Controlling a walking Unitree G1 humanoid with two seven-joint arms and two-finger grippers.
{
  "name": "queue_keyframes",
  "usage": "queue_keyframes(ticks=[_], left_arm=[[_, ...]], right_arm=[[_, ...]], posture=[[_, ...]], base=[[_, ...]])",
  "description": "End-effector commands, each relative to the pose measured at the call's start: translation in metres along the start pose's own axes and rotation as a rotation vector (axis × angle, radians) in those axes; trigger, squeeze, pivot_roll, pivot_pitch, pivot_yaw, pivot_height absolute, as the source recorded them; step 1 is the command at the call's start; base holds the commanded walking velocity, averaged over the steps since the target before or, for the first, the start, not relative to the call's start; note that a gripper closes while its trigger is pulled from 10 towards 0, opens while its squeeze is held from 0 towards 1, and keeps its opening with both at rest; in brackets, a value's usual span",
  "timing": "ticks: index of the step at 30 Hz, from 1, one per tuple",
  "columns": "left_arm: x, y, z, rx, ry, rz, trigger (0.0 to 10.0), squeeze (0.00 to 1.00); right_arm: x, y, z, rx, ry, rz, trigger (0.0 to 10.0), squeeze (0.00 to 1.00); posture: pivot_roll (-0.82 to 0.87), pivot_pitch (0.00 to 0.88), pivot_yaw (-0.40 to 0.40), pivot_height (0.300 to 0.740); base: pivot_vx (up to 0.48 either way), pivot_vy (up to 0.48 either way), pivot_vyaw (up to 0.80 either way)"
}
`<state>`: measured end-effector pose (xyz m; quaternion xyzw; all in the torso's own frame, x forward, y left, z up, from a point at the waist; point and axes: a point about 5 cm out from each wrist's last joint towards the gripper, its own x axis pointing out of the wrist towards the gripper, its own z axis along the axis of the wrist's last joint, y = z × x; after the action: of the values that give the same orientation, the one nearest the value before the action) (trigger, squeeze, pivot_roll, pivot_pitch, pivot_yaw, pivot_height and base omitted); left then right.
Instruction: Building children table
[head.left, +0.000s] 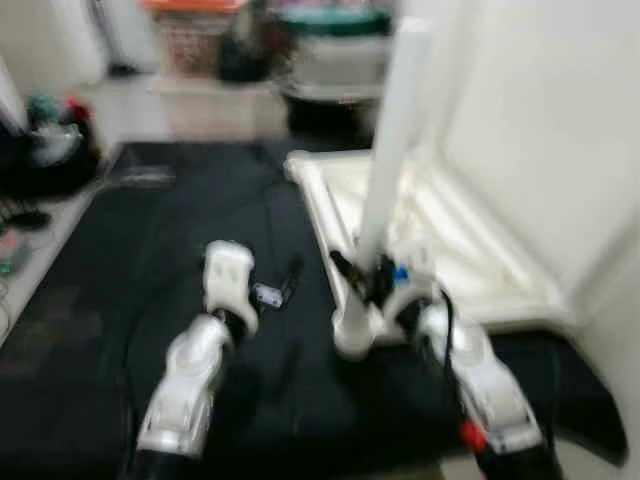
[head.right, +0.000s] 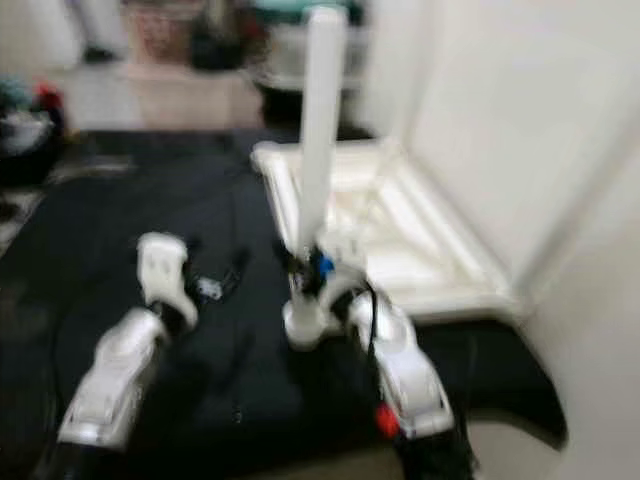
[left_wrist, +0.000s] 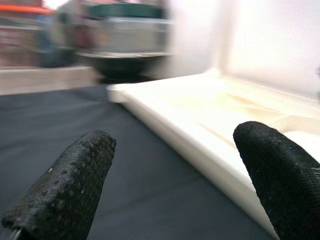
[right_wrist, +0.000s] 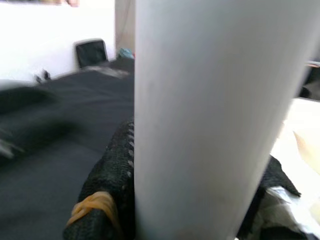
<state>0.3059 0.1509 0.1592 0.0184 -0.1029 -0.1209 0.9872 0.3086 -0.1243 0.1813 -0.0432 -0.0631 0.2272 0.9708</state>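
The right hand (head.left: 372, 285) is clamped on a white table leg (head.left: 392, 150), its black fingers (right_wrist: 112, 170) pressed against both sides of the round tube low on its length. The leg stands nearly upright, leaning slightly away from the robot, with its flared lower end (head.left: 352, 338) held above the black mat (head.left: 150, 250) just beside the near left corner of the white table panel (head.left: 470, 255). That panel lies flat on the mat with its ribbed underside up, its right edge running along a white wall (head.left: 540, 120), and its far left corner (head.left: 296, 165) pointing toward the back of the room. The left hand (left_wrist: 172, 175) hovers low over the mat to the left of the leg, well apart from it, with its two black fingertips (left_wrist: 75, 180) spread wide and nothing between them; past them the long left edge of the panel runs away into the distance. Beyond the far edge of the mat stand blurred storage bins (head.left: 330, 50) and a patterned box with an orange top (head.left: 192, 35). At the mat's far left corner sits a dark heap of clutter (head.left: 50, 140) on the pale floor (head.left: 40, 250).
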Motion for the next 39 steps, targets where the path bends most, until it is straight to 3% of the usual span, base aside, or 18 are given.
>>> queue_keyframes(ticks=[1, 3, 5, 11, 17, 19, 26, 29, 34, 39], left_arm=[[-0.008, 0.005, -0.012, -0.013, 0.053, 0.028, 10.0, 0.0], [-0.008, 0.006, -0.012, -0.013, 0.053, 0.028, 10.0, 0.0], [-0.008, 0.006, -0.013, -0.011, 0.054, 0.024, 10.0, 0.0], [-0.006, 0.004, -0.014, -0.006, 0.058, 0.014, 10.0, 0.0], [-0.005, 0.005, -0.013, -0.001, 0.061, 0.011, 10.0, 0.0], [-0.005, 0.006, -0.013, 0.003, 0.061, 0.011, 10.0, 0.0], [-0.005, 0.009, -0.013, 0.01, 0.061, 0.016, 10.0, 0.0], [-0.005, 0.01, -0.013, 0.014, 0.063, 0.012, 10.0, 0.0], [-0.005, 0.008, -0.014, 0.017, 0.071, -0.006, 10.0, 0.0], [-0.006, 0.007, -0.015, 0.016, 0.075, -0.012, 10.0, 0.0]], right_arm=[[-0.008, -0.003, -0.002, -0.073, 0.024, 0.014, 10.0, 0.0], [-0.009, -0.001, -0.002, -0.07, 0.023, 0.029, 10.0, 0.0], [-0.023, 0.013, -0.001, -0.038, 0.021, 0.176, 10.0, 0.0], [-0.047, 0.023, -0.007, 0.005, 0.068, 0.373, 10.0, 0.0], [-0.063, 0.018, -0.01, 0.048, 0.111, 0.488, 10.0, 0.0], [-0.074, 0.009, -0.012, 0.094, 0.138, 0.531, 10.0, 0.0], [-0.092, -0.02, -0.023, 0.145, 0.205, 0.46, 10.0, 0.0], [-0.107, -0.032, -0.03, 0.156, 0.251, 0.406, 10.0, 0.0], [-0.126, -0.033, -0.037, 0.178, 0.291, 0.385, 10.0, 0.0], [-0.133, -0.031, -0.039, 0.199, 0.299, 0.391, 10.0, 0.0]], posture=[[0.08, 0.0, -0.114, 0.74], [0.08, 0.0, -0.114, 0.74], [0.07, 0.0, -0.102, 0.74], [0.07, 0.0, -0.094, 0.74], [0.07, 0.0, -0.086, 0.74], [0.08, 0.0, -0.089, 0.74], [0.08, 0.0, -0.091, 0.74], [0.07, 0.0, -0.072, 0.74], [0.05, 0.0, -0.058, 0.74], [0.05, 0.0, -0.051, 0.74]], base=[[0.0, 0.0, 0.0], [0.0, 0.0, 0.0], [0.0, 0.0, 0.0], [0.0, 0.0, 0.0], [0.0, 0.0, 0.0], [0.0, 0.0, 0.0], [0.0, 0.0, 0.0], [0.0, 0.0, 0.0], [0.0, 0.0, 0.0], [0.0, 0.0, 0.0]])
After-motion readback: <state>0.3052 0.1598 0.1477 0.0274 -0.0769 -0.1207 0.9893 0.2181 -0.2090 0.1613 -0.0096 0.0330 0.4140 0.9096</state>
